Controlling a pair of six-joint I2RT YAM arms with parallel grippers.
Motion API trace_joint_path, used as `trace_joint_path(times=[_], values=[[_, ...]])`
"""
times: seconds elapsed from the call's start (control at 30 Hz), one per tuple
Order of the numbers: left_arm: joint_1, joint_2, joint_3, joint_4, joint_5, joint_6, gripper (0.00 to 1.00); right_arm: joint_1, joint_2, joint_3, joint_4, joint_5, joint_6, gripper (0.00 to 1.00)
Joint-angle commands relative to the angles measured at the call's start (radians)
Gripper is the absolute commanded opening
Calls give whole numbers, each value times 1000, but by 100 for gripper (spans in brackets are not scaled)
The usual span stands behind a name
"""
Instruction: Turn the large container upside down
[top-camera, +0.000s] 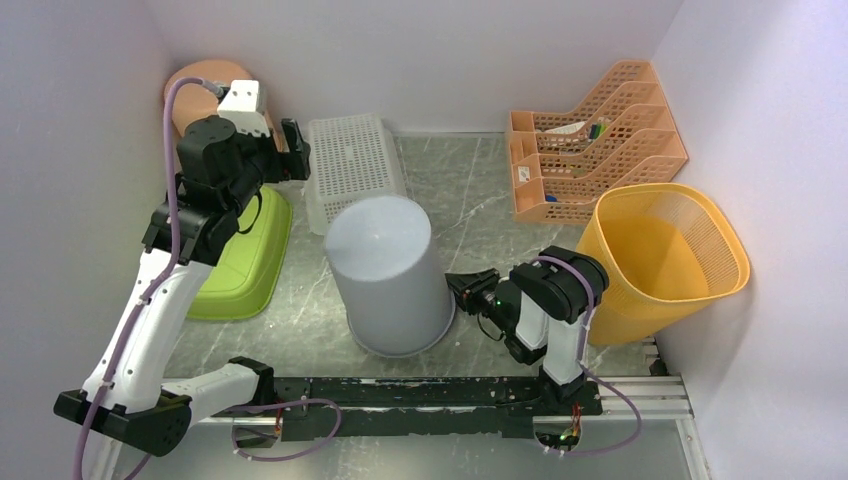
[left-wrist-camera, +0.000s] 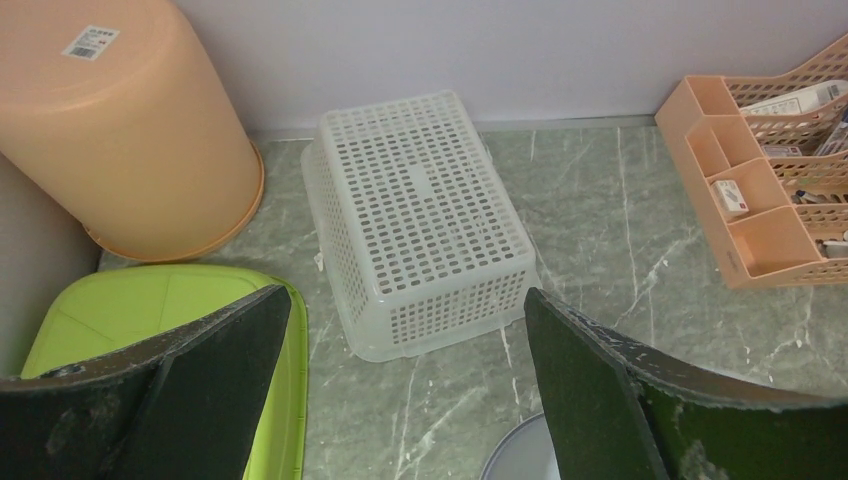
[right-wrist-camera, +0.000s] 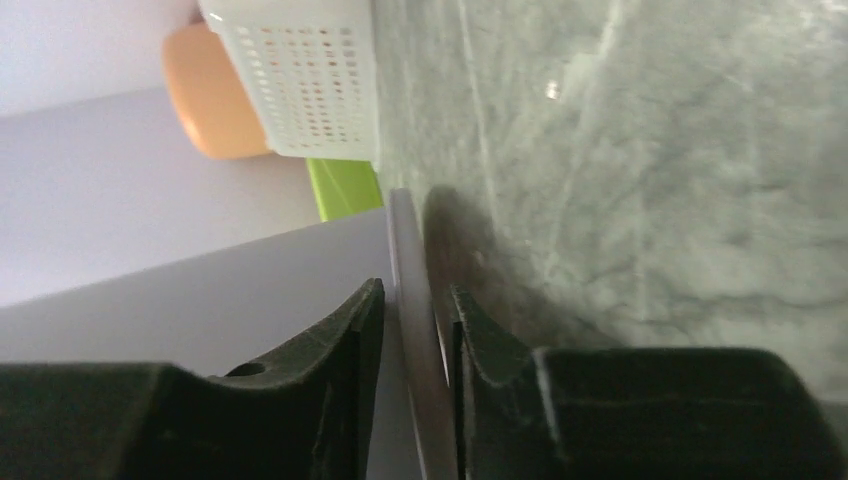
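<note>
Marble tabletop, white walls around it. At its middle the bin leans nearly upside down (flat base up, right rim still off the table). Low at the bin's right side, the right gripper straddles the rim, jaws narrow, with a thin gap on each side of it, so it is not pinching. At back left the left gripper hangs spread wide, holding nothing, over an overturned basket beside a green tub.
</note>
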Motion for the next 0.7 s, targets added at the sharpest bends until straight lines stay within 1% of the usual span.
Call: trace_joint_path(times=[0.0, 0.1, 0.3, 0.5, 0.57, 0.67], values=[[-11, -6, -18, 34, -2, 6, 100, -12, 37, -7, 269, -31, -65, 31], [-11, -7, -32, 42, 0, 4, 100, -19, 39, 1, 269, -31, -71, 40], [-11, -7, -59, 55, 0, 2, 100, -19, 33, 42, 268, -19, -94, 48], [-13, -9, -70, 55, -5, 6, 99, -28, 31, 183, 220, -22, -108, 49], [-12, -11, -72, 55, -7, 9, 99, -28, 31, 250, 198, -30, -107, 53], [-13, -13, -72, 54, -5, 17, 99, -28, 9, 369, 123, -49, -129, 53]])
